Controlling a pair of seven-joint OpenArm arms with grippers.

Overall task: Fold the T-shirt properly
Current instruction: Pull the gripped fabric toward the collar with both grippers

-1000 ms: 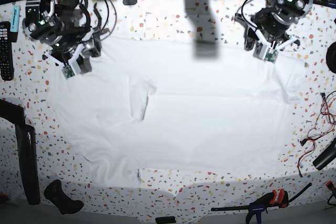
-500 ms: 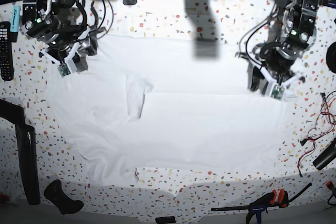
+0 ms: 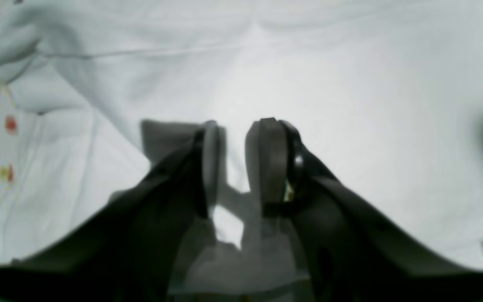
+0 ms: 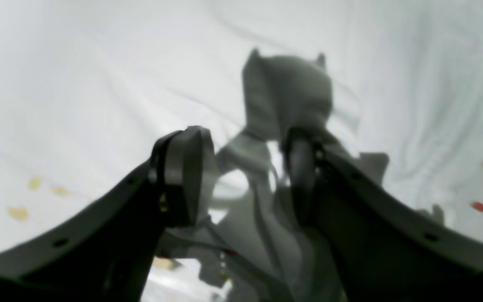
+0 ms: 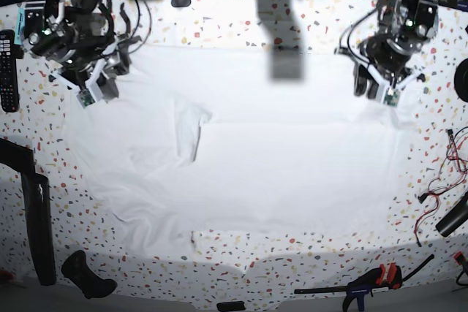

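The left end effector (image 3: 233,159) hangs over the T-shirt (image 5: 241,158) at its near left corner, fingers narrowly parted with white cloth showing in the gap; whether it pinches any is unclear. The right end effector (image 4: 241,167) stands released at the near right corner, cloth apparently bunched between its fingers. The T-shirt lies spread and wrinkled across the speckled worktop (image 5: 219,31), one sleeve folded inward. No writing shows

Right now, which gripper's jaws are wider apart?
The right gripper: its wrist view shows a broad gap between its fingers. The left gripper shows only a narrow slit, both above the T-shirt.
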